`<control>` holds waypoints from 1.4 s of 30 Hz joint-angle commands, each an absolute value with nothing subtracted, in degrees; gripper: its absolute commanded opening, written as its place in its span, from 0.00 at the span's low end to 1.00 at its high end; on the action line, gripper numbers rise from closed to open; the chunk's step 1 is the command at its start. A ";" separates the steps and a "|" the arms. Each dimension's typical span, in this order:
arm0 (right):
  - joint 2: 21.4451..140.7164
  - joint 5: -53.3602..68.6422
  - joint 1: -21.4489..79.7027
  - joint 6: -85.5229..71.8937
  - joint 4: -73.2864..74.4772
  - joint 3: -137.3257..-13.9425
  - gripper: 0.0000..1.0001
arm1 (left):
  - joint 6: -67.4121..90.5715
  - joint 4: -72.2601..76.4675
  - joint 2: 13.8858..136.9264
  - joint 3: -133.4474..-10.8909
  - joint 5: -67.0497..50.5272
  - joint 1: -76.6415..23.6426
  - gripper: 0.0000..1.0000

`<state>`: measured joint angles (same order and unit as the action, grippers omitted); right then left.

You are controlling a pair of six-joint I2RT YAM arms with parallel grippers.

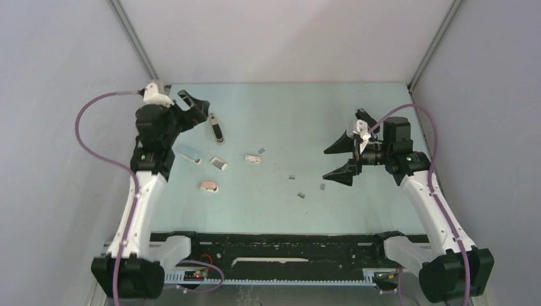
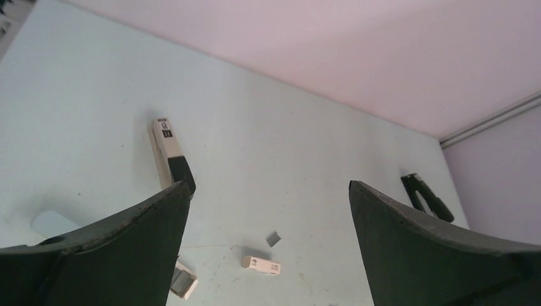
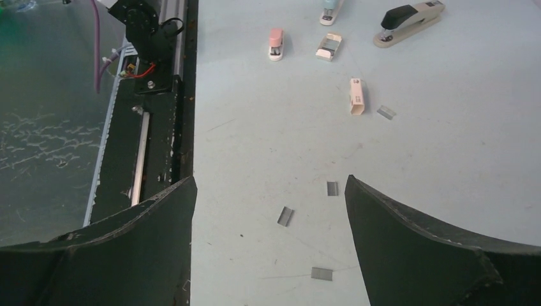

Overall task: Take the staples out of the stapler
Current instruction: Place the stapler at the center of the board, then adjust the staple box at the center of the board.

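Observation:
The stapler (image 1: 217,127), beige-grey with a partly black top, lies shut on the table at the back left. It also shows in the left wrist view (image 2: 169,156) and in the right wrist view (image 3: 408,22). My left gripper (image 1: 191,105) is open and empty, raised just left of the stapler (image 2: 268,187). My right gripper (image 1: 341,159) is open and empty above the right half of the table (image 3: 270,182). Several loose staples lie on the table: one (image 1: 261,150) near the white box, others (image 1: 291,176) (image 1: 300,195) (image 1: 322,187) below the right gripper (image 3: 285,216) (image 3: 332,188) (image 3: 321,273).
A small white labelled box (image 1: 253,158) (image 2: 261,265) (image 3: 356,96), an open staple box (image 1: 219,163), a pink mini stapler (image 1: 208,186) and a light blue item (image 1: 188,154) lie on the left half. A black rail (image 1: 281,245) runs along the near edge.

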<state>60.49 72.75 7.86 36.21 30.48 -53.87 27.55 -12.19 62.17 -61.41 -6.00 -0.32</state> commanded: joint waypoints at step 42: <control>57.30 68.17 9.77 34.64 30.67 -51.55 1.00 | 16.19 -17.94 75.65 -54.07 -15.51 0.72 0.77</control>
